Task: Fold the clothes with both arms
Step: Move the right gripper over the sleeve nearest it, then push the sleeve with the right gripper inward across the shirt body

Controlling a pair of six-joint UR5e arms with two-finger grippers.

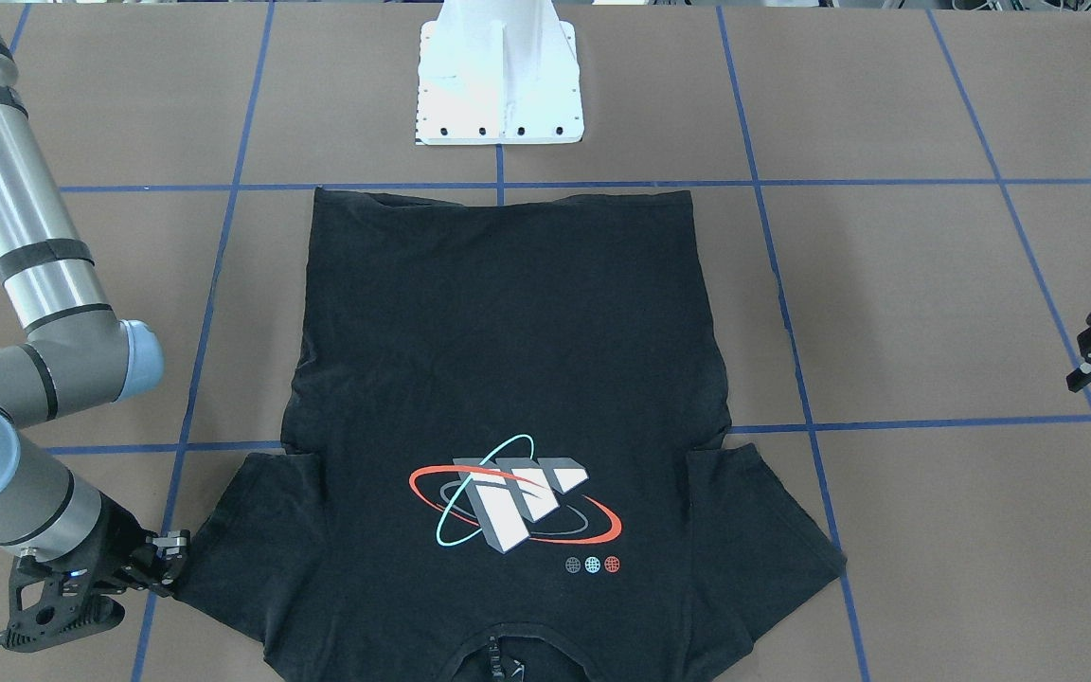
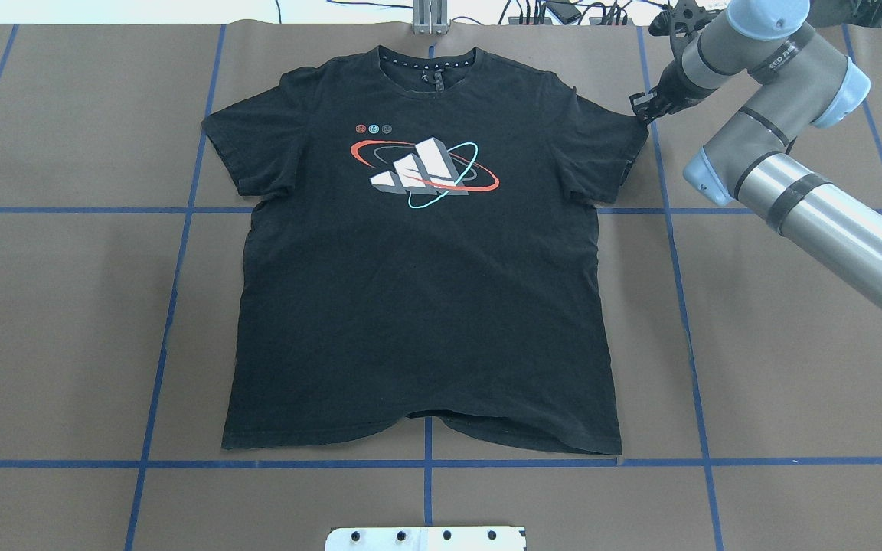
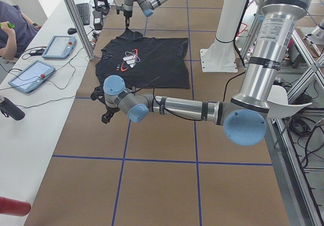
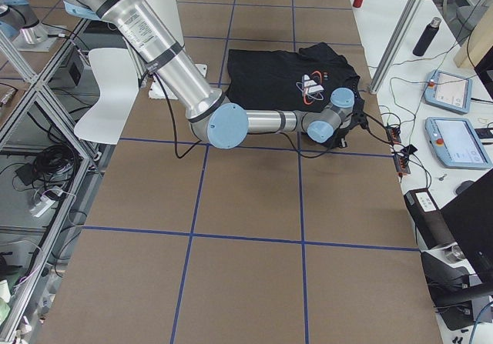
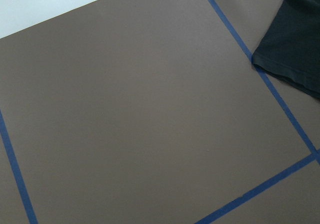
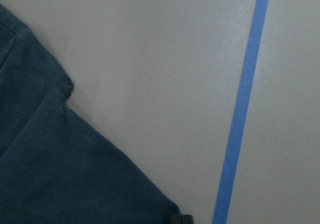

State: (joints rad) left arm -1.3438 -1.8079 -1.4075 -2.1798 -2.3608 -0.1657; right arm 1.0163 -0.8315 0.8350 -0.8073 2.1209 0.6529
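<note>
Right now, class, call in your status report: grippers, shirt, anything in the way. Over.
Right gripper at sleeve tip, grip unclear. Left gripper far off, state unclear. Shirt flat, print up, unfolded. Nothing lying on it.

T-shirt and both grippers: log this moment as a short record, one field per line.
shirt: black T-shirt, spread flat on the table, graphic side up
collar: collar lies at the side far from the robot's base
right arm: right gripper at the tip of the sleeve on its side; whether it grips the cloth cannot be told
left arm: left gripper off to its own side, apart from the shirt; open or shut cannot be told
fold status: no fold made yet
</note>
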